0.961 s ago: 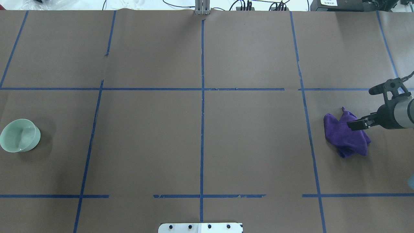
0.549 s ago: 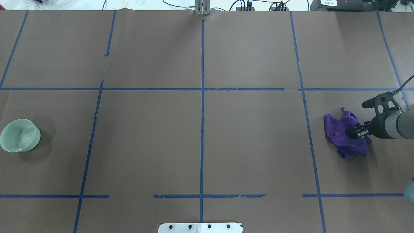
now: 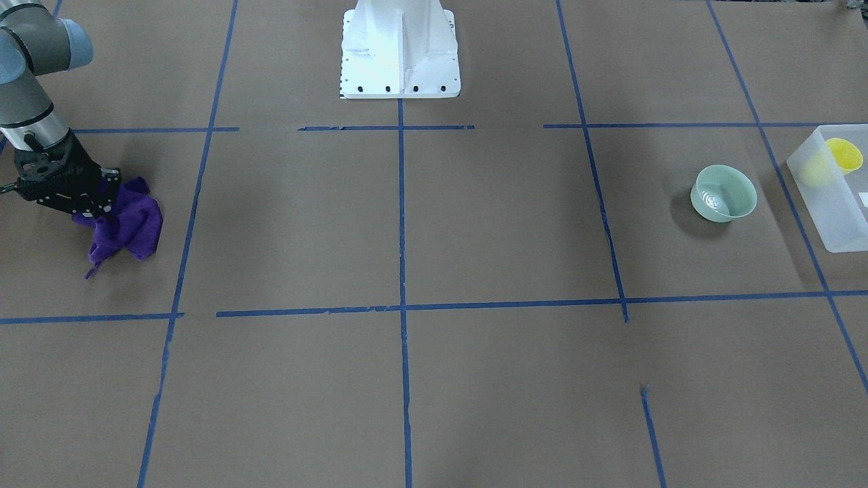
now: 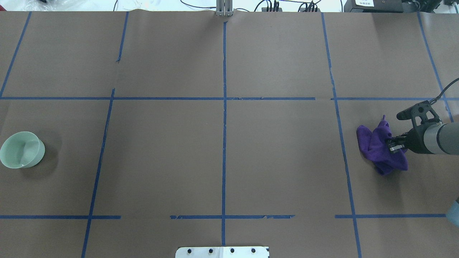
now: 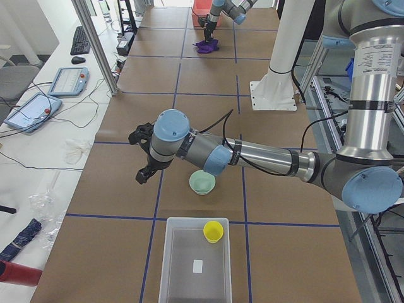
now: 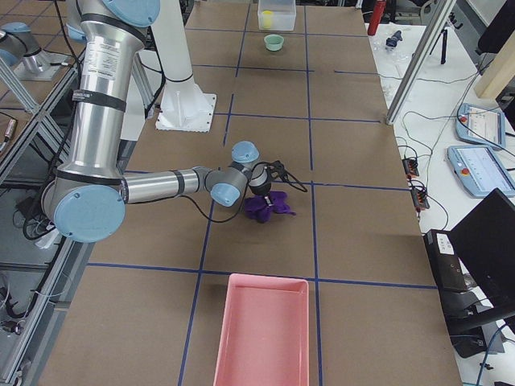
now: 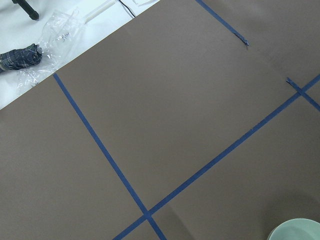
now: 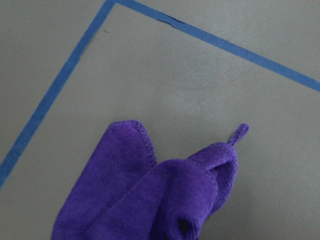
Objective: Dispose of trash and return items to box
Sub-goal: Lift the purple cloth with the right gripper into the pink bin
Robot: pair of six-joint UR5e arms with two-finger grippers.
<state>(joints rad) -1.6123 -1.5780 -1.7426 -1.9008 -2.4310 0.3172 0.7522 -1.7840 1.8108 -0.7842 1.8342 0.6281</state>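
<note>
Brown paper counter (image 4: 161,154), blue tape lines. Right pincer (image 4: 391,145) pinched a crumpled purple cloth (image 4: 373,143). Pale mint-green round bowl (image 3: 723,193) sat near the translucent frosted-white plastic bin (image 3: 837,224), with a small bright yellow plastic cup (image 3: 844,154) inside it. Left pincer (image 5: 144,173) hung high above the counter, open and empty.

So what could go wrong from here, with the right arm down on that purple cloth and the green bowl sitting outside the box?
Two risks. The right gripper seems pinched into just one fold of the bunched purple cloth, so the cloth may slip free or drag on lifting. The left gripper hangs open, much higher than the glossy mint bowl, which could get nudged and slide instead of being grasped.
</note>
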